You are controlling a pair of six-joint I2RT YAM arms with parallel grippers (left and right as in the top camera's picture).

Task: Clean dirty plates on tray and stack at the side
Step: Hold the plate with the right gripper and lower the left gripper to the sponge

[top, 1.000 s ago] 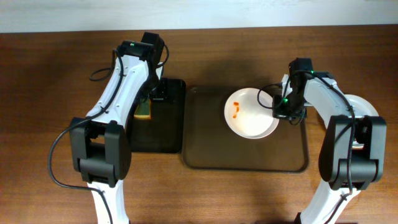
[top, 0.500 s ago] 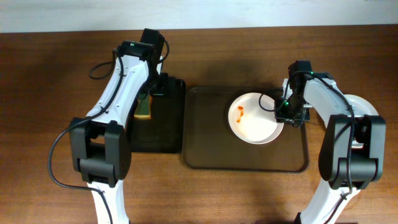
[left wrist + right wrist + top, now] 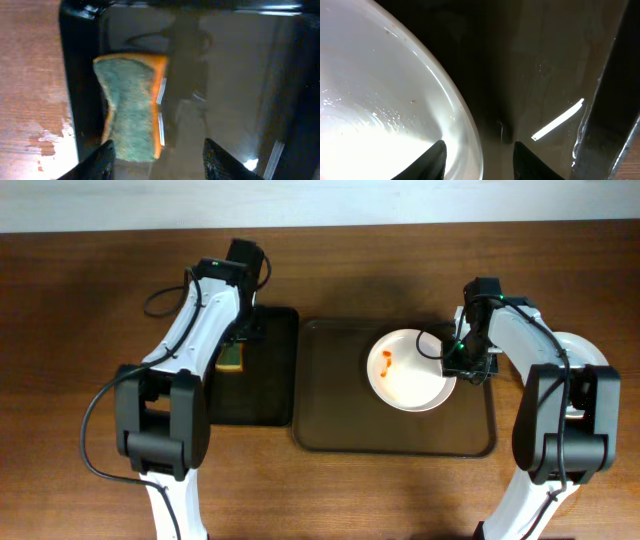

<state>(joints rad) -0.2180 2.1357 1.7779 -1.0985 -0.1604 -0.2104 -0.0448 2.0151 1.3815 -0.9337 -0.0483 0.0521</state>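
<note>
While the left gripper (image 3: pixel 157 162) hangs spread over the black tray (image 3: pixel 80 75) near a green-and-orange sponge (image 3: pixel 131 107), a smeared white plate (image 3: pixel 410 375) lies in the right half of the brown tray (image 3: pixel 330 400), its rim between the parted fingers of the right gripper (image 3: pixel 479 162).

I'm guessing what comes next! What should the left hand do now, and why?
Probably drop down and close on the sponge. The left hand hangs open right over it in the black tray, and the plate has orange sauce to wipe.
</note>
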